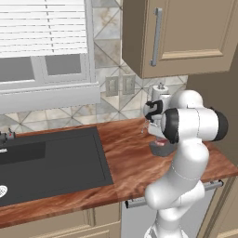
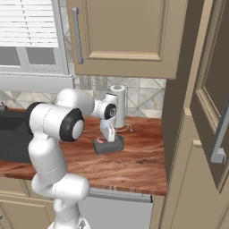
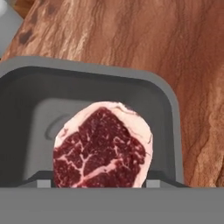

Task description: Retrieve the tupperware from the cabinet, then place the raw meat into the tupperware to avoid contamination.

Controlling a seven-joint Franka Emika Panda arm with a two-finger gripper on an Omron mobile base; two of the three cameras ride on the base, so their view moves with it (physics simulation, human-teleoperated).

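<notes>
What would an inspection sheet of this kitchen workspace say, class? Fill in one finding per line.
Surface: brown wooden counter, with a dark sink set in it.
Job's things: tupperware on the counter; raw meat lies inside it.
Clutter: paper towel roll upright behind the tupperware.
End effector: above the tupperware, open.
Cables: nothing seen.
Surroundings: tall cabinet at right, wall cabinet above, tiled backsplash, window blinds.
</notes>
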